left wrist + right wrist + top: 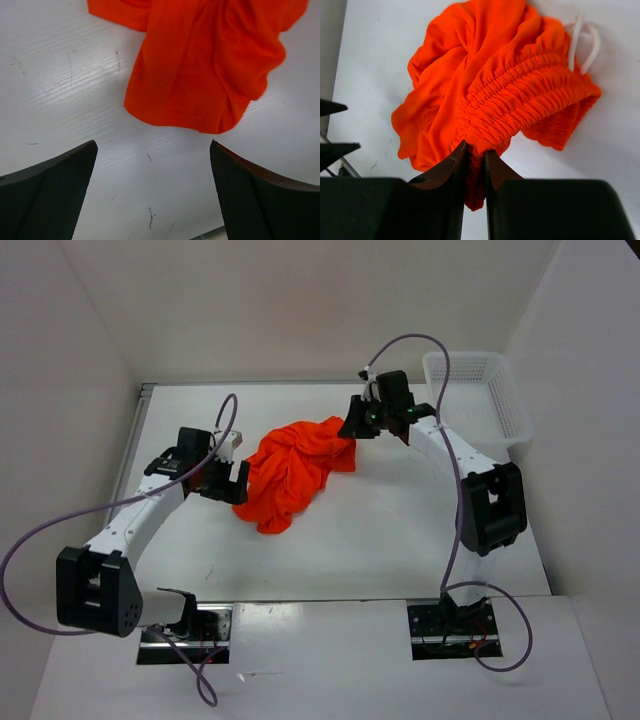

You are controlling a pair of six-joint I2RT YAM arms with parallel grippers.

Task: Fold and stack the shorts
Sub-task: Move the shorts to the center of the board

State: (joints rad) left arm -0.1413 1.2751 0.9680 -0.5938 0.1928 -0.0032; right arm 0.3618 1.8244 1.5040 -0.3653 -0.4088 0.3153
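Folding has not begun: the orange shorts (292, 472) lie in a crumpled heap between the two pincers, the right pincer (476, 149) clamped on the elastic waistband (530, 95) and the left pincer (153, 145) spread wide and empty just short of a loose fabric edge.

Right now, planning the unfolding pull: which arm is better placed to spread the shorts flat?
Likely right. The right gripper is shut on the shorts at the waistband and can pull now; the left gripper hangs open over the table, short of the fabric.
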